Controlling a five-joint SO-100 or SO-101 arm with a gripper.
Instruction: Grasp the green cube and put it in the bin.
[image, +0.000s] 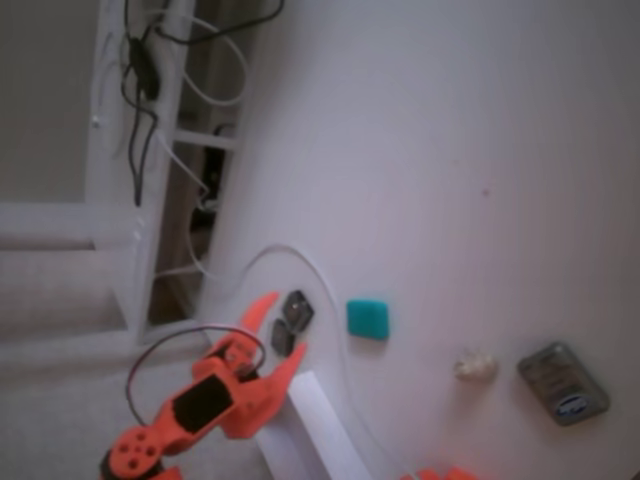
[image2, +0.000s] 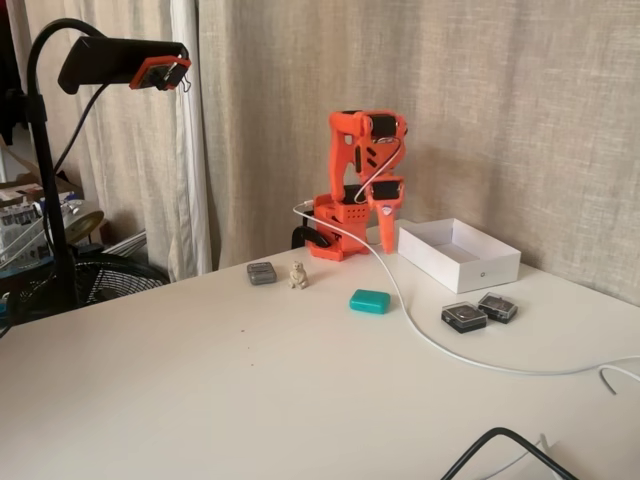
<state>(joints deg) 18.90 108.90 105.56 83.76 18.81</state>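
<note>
The green cube (image: 368, 318) (image2: 370, 301) lies flat on the white table, free of any contact. My orange gripper (image: 286, 322) (image2: 386, 240) is open with nothing between its fingers. In a fixed view it hangs tip-down from the folded arm, close to the base, behind the cube and just left of the bin (image2: 458, 253). The bin is a white open box; only a corner of the bin (image: 318, 428) shows in the other fixed view, under the gripper.
Two dark grey pieces (image: 297, 310) (image2: 464, 317) lie near the cube. A small beige figure (image: 476, 367) (image2: 297, 275) and a grey case (image: 563, 383) (image2: 262, 273) sit on the cube's other side. A white cable (image2: 420, 335) runs past the cube. A camera stand (image2: 52, 200) stands at the left.
</note>
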